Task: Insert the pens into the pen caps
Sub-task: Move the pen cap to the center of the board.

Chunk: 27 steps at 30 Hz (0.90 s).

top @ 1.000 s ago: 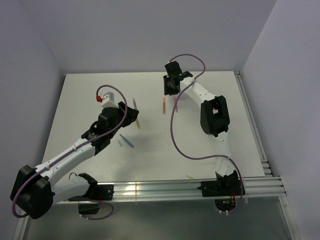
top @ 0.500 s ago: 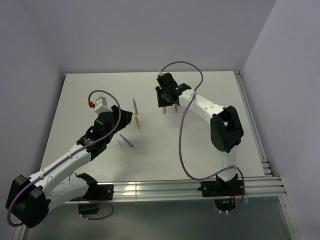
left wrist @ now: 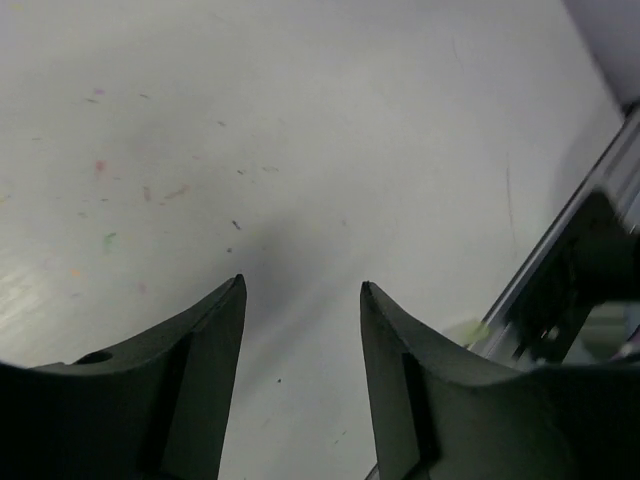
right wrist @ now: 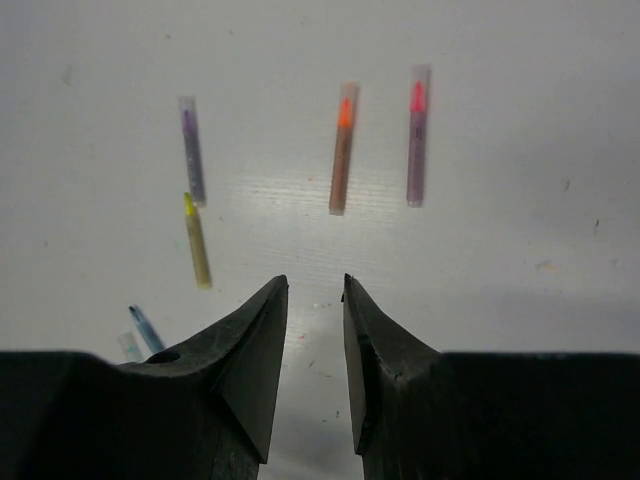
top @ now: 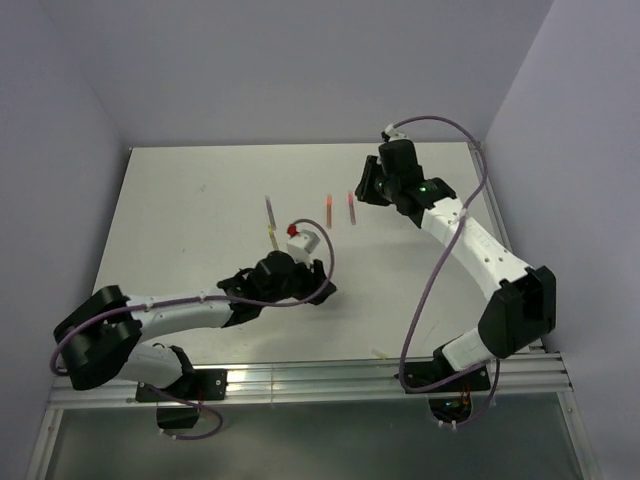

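An orange pen lies flat on the white desk in the upper middle of the right wrist view. Its long axis runs nearly straight up the frame, away from the right fingers below it. A pink-red pen lies parallel just to its right. A grey-purple pen and a yellow pen lie further left, and a blue pen sits at the lower left edge.

The right fingers are slightly parted and hold nothing. Their gap points just left of the orange pen, which lies apart from them. The left arm is nearer the yellow and blue pens.

The left fingers are spread wide over bare desk and are also empty. A yellow-green blur at the right of that view may be a cap.
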### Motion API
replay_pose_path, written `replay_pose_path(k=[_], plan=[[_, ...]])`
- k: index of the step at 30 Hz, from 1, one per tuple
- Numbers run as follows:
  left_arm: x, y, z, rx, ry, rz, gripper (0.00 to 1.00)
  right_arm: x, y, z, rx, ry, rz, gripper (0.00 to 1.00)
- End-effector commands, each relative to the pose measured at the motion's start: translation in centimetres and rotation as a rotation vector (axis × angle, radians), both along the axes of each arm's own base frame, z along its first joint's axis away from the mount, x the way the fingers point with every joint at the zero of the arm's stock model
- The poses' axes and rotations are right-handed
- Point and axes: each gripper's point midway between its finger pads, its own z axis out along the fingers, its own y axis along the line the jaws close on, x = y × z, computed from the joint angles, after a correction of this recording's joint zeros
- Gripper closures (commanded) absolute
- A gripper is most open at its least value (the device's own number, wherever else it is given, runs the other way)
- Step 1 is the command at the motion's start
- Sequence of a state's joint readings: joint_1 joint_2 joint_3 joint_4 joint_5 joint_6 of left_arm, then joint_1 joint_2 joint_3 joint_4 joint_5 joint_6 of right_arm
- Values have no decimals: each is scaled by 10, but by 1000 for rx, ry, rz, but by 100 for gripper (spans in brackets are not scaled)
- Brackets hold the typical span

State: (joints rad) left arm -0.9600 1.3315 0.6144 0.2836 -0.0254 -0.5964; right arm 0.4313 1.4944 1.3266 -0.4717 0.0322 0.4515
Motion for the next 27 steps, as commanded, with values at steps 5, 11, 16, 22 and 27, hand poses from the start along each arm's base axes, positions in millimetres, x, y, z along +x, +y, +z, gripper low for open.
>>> replay_pose_path(k=[5, 11, 16, 22, 27], plan=[[-53, -75, 7, 62, -224, -399, 40, -27, -3, 56, 141, -134, 29, 62], [-93, -92, 4, 56, -185, -611, 37, -36, -10, 64, 160, -154, 31, 61], [-120, -102, -11, 162, -164, -750, 35, -42, -12, 71, 180, -174, 41, 60], [-146, -110, -29, 211, -138, -817, 36, -46, -13, 72, 197, -183, 47, 60], [-150, -108, -39, 250, -134, -830, 36, -47, -15, 76, 205, -200, 46, 60]])
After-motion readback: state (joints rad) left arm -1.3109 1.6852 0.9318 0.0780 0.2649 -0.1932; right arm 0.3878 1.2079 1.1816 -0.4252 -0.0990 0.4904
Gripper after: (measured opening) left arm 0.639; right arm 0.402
